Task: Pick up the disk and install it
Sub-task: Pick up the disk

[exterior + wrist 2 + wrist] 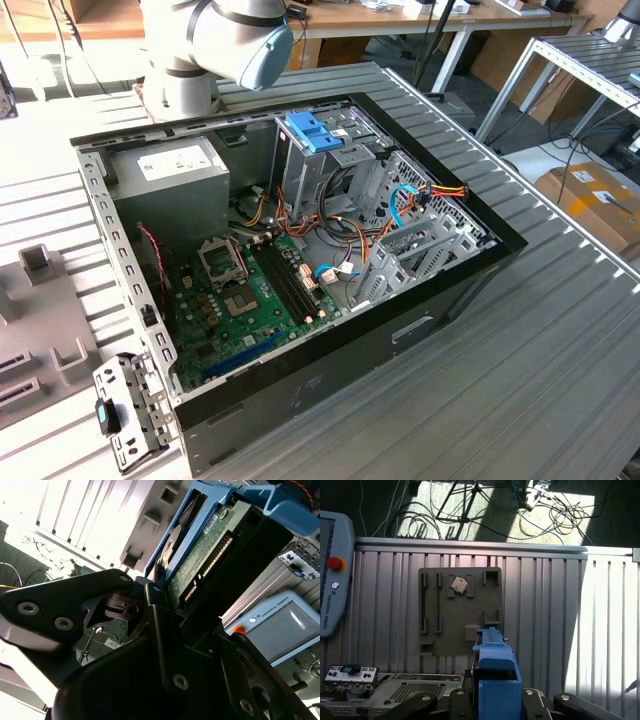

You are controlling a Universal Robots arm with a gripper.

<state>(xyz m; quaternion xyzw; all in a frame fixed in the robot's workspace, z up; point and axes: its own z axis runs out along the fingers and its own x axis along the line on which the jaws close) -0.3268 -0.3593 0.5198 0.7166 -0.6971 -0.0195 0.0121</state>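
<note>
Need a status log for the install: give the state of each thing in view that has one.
disk: in a blue caddy, held aloft, not installed.
gripper: shut on the disk and caddy.
computer case: on its side, open.
processor chip: lying on the grey fixture tray.

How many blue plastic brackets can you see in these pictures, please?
2. One blue bracket sits at the drive cage in the open case; the other bracket, carrying the disk, is held in the gripper. Others could be hidden inside the case.

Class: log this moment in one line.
gripper: shut on flat green-boarded disk in blue plastic bracket | over: grey slatted table
</note>
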